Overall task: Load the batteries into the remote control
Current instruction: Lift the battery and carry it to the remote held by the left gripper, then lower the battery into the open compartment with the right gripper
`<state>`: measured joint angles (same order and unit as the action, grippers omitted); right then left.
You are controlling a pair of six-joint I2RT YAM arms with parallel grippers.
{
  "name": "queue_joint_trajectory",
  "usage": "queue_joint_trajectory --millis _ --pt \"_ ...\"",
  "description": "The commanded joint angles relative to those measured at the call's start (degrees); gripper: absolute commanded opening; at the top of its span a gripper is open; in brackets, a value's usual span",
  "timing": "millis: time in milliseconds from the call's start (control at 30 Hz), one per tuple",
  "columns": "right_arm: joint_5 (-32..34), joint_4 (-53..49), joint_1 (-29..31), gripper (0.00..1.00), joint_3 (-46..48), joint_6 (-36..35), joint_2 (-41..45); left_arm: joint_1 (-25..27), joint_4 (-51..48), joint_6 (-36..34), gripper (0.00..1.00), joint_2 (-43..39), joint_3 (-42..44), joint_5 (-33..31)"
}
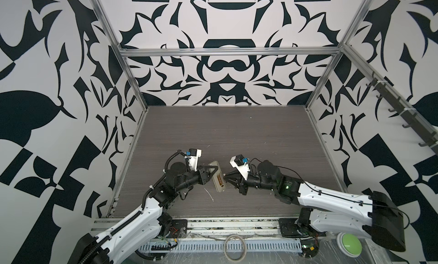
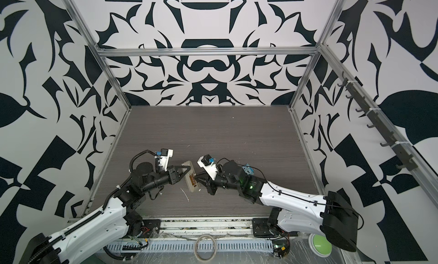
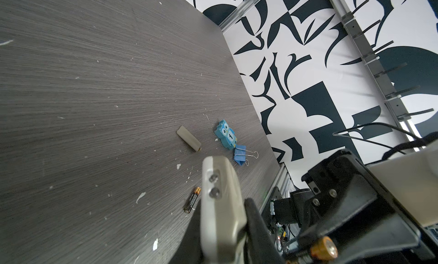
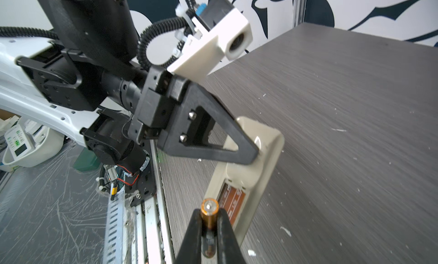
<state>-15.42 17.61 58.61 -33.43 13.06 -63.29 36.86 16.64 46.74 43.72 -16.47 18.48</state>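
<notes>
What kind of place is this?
Likely a robot test booth: left robot arm and right robot arm at a grey table, patterned walls on a metal frame, a green push button.

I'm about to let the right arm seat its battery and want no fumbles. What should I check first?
1. The left tool clamps the remote control, back up: ok.
2. The right tool pinches the battery: ok.
3. The bay is uncovered; the cover lies on the table: ok.
4. Held cell's ends matched to the bay's markings: cannot tell.
5. The second battery lies free on the table: ok.
</notes>
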Motion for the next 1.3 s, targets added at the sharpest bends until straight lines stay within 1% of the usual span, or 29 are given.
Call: queue_joint_trajectory --millis 0,533,1000,1267 --pt "-0.2 6.2 0.3 0.0 -1.1 -1.6 -1.1 -0.1 0.5 0.7 0.0 -0.3 -2.2 0.5" --pt "1.8 13.4 0.3 0.0 1.7 -0.9 -5.4 -0.1 2.6 2.0 0.0 0.1 -1.4 -0.5" --pt "2.9 16.9 0.5 0.0 3.3 -0.5 -8.3 -0.1 2.4 2.6 0.0 -0.5 -1.2 -0.7" --pt "3.9 17.3 0.5 0.0 3.5 -0.6 -9.7 -0.1 2.0 2.6 0.0 -0.7 -1.5 -0.8"
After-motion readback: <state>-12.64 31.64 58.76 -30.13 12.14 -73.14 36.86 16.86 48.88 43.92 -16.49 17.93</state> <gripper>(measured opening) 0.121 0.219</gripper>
